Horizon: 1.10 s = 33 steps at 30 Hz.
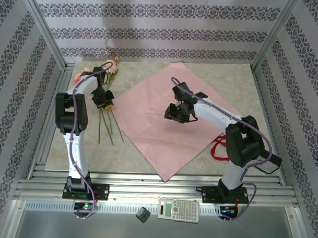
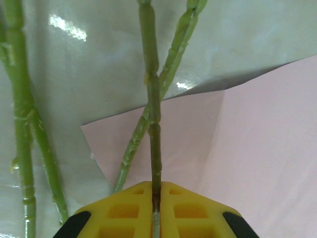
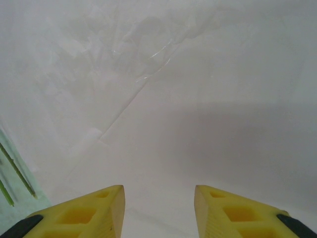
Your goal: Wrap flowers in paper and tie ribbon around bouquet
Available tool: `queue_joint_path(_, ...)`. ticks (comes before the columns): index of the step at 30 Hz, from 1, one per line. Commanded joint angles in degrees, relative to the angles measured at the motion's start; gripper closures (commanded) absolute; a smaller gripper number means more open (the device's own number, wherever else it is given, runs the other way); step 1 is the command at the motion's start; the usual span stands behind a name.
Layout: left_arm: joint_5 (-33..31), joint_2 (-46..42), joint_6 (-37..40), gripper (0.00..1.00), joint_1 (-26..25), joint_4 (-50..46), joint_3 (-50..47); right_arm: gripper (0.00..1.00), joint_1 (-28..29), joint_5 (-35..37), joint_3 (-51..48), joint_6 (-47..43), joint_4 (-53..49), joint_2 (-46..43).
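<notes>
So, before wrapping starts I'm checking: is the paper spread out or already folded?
Spread out: the paper lies open as one pink sheet on the table, creased but with nothing folded over.

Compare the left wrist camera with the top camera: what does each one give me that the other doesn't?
Left wrist: a close look at the left gripper shut on one stem. Top: the blooms, the red ribbon, and the right gripper open above the pink paper. Both: the stems and the paper.
</notes>
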Motion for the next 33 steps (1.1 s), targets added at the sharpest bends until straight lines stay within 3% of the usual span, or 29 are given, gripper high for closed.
queue_joint_path(1,-2.9,0.3,3.9,0.93,-1.0,-4.1,1.9,0.58,0.7,-0.9,1.8,-1.0,-0.8,0.7)
queue_joint_path(4,-4.1,-0.6,5.5,1.00,-1.5,-4.8,2.7,0.58,0.8,-0.9,2.2,-1.0,-0.9,0.7)
queue_joint_path(16,-9.7,-15.6,5.8,1.00,-6.7,-6.9,2.6,0.58,-0.1,1.9,1.6,-0.7,-1.2,-2.6)
queue_joint_path(18,-6.4,-17.7,4.7,1.00,-7.9,-5.2,2.3,0.58,-0.8,2.5,0.9,-0.8,-1.0,-3.9)
queue_joint_path(21,4.5,-18.9,3.3,1.00,-11.8,1.7,2.4,0.58,-3.3,2.9,-1.3,-0.6,-0.8,-6.2)
queue_joint_path(26,15.1,-11.9,0.3,1.00,-20.8,13.4,8.8,0.59,-8.7,-0.5,-6.6,0.8,0.4,-9.0)
queue_joint_path(30,18.3,-2.4,-0.8,1.00,-25.0,20.3,15.6,0.59,-11.4,-1.6,-10.4,1.4,0.5,-12.7)
queue_joint_path(33,18.4,5.1,-0.9,1.00,-26.3,19.7,22.7,0.59,-12.5,-2.0,-12.4,1.6,0.2,-15.4)
